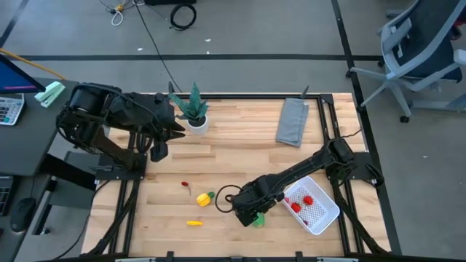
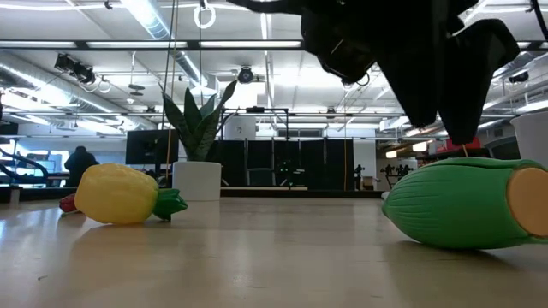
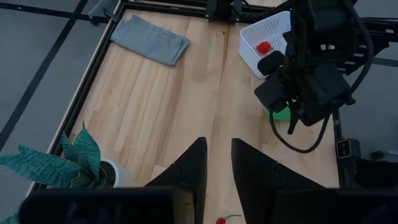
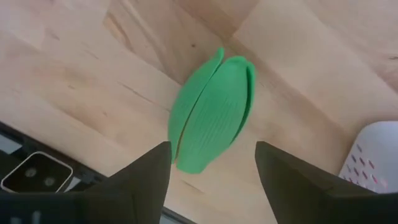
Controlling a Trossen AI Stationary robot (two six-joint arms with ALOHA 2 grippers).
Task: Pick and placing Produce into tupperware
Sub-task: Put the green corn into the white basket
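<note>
— Right gripper (image 4: 211,165): where does it sit, and how do its fingers stand?

— It hangs over the green oblong (image 4: 211,111) near the table's front edge, fingers spread wide, one on each side of the piece's near end. Nothing is gripped; the green oblong lies flat on the wood, just beside the tupperware's (image 1: 329,215) front corner. The level view shows its ribbed green skin (image 2: 454,204) under the dark gripper body.

— What is in the tupperware?

— Red pieces (image 1: 301,203) lie on its dotted bottom. The container rests at an angle in the front right part of the table (image 1: 240,145).

— And the other produce?

— A yellow piece with a green end (image 1: 204,198) lies on the wood to the left of the right gripper (image 1: 251,214), apart from it. A small red piece (image 1: 185,184) is just beyond that, farther left, and a thin yellow-orange one (image 1: 194,223) lies nearer the front edge.

— The left gripper (image 1: 158,148)?

— It waits at the table's back left, by the potted plant (image 1: 194,109), its fingers a narrow way apart and empty. A folded grey cloth (image 1: 293,121) lies at the back right.
</note>
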